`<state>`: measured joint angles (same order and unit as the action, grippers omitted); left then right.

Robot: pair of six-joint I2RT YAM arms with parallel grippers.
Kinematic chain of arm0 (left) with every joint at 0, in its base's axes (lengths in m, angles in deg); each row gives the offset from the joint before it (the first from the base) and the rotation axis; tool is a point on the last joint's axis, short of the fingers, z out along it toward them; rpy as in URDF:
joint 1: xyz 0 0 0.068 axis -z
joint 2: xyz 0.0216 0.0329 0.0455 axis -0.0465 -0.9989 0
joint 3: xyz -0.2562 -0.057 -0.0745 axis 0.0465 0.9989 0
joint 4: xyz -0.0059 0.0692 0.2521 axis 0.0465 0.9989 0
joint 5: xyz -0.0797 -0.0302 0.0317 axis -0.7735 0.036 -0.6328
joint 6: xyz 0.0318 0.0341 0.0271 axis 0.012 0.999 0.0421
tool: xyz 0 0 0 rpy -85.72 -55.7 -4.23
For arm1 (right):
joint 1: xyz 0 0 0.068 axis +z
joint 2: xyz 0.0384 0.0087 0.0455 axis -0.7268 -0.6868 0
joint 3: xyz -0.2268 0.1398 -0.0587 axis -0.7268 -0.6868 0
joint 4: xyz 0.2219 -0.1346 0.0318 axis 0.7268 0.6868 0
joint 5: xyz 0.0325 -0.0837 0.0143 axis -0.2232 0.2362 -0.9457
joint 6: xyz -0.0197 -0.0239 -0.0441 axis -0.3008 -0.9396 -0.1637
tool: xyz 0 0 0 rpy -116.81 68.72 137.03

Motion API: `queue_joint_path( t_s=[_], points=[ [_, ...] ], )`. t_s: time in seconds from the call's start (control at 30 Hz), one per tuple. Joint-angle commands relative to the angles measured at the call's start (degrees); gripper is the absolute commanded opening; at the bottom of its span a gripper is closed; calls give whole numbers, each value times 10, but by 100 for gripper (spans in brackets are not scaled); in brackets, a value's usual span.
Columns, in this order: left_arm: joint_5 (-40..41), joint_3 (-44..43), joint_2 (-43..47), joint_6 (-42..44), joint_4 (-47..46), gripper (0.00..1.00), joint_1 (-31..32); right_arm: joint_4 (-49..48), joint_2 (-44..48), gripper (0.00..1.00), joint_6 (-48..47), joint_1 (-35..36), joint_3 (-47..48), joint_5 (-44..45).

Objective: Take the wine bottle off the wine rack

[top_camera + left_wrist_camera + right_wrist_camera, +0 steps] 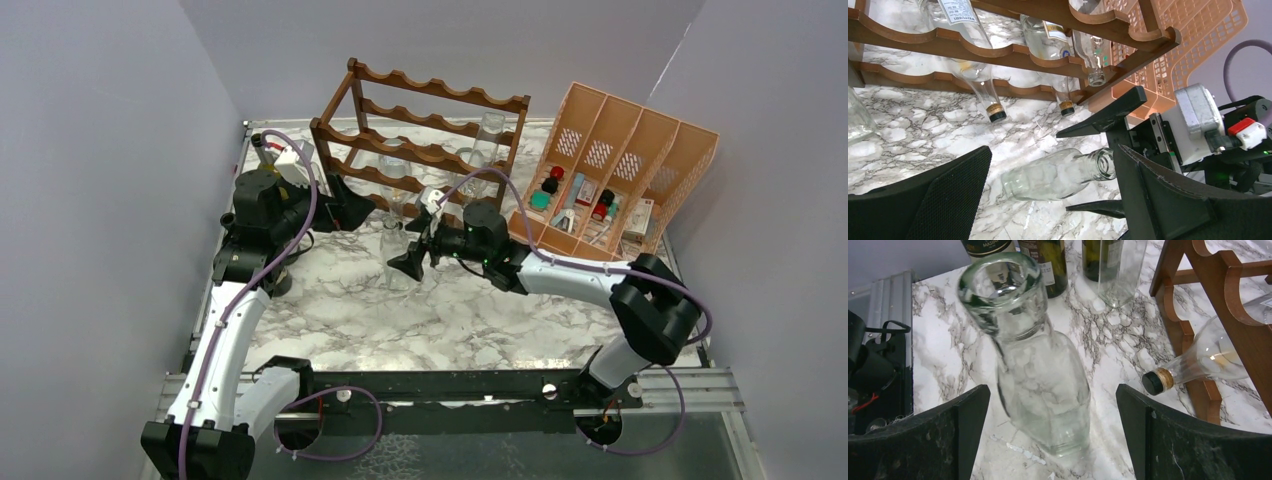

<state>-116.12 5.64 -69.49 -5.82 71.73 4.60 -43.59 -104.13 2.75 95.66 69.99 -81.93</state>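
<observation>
Right wrist view: my right gripper (1052, 390) is spread wide, one finger on either side of an empty clear glass bottle (1040, 375). It stands upright and uncapped on the marble table (938, 355), off the wine rack (1175, 315). Neither finger touches the glass, so I grip nothing.

Just beside it a corked bottle (1198, 365) lies in a low tier of the rack, its neck poking out towards me. Dark labelled bottles (1045, 260) stand on the table beyond.

My left gripper (1053, 150) gapes too, with nothing in it, near the rack's left end.

From above, the peach organiser (695, 160) to the right of the rack holds small red, black and green items and little boxes in its compartments.
</observation>
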Motion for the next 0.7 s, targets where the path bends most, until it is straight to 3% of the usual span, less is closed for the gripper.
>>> queue_joint_path(
  t_s=[0.0, 0.17, 0.3, 0.47, 0.67],
  points=[
    [-28, 5, 10, -3, -21, 98, 3, 35, 41, 100, -13, 3, 20, 2],
    [-59, -9, 6, 16, -23, 99, 13, 89, 109, 100, -48, 3, -17, -5],
    [-36, -20, 1, 35, -20, 99, 55, 142, 185, 100, -71, 3, -76, 53],
    [138, -44, -23, 84, 15, 99, 192, 218, 294, 100, -79, 3, -129, 123],
    [279, -54, -50, 115, 33, 99, 258, 254, 404, 100, -6, 3, -173, 180]
  ],
)
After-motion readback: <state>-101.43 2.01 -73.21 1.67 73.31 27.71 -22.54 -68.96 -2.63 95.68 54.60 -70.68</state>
